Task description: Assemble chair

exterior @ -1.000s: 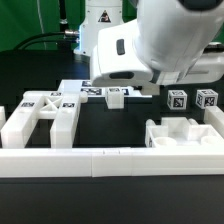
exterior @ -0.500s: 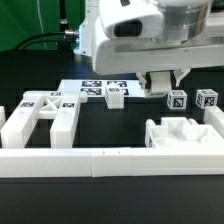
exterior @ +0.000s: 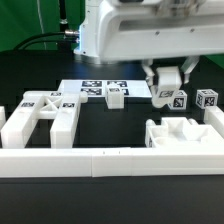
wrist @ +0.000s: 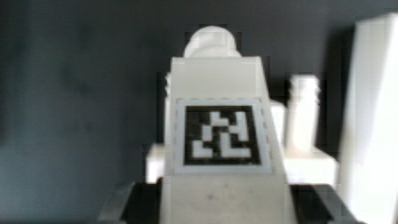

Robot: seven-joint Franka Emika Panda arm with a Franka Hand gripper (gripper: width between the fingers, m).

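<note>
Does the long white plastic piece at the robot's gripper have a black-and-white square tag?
Yes, the wrist view shows a black-and-white square tag on the long white plastic piece.

Open dark counter (exterior: 115,125) mid-scene, between slotted panel (exterior: 40,115) and notched block (exterior: 185,135); long rail (exterior: 100,158) walls front; cubes (exterior: 178,100) crowd tool (exterior: 168,88) clasping tagged piece (exterior: 165,98).

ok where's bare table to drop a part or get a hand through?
Best: the black table between the slotted panel and the pegged block, with the marker board behind and the rail in front. It is also bare nearer than the rail. Crowded on the exterior view's right: the gripper with its tagged piece sits by the cubes.
</note>
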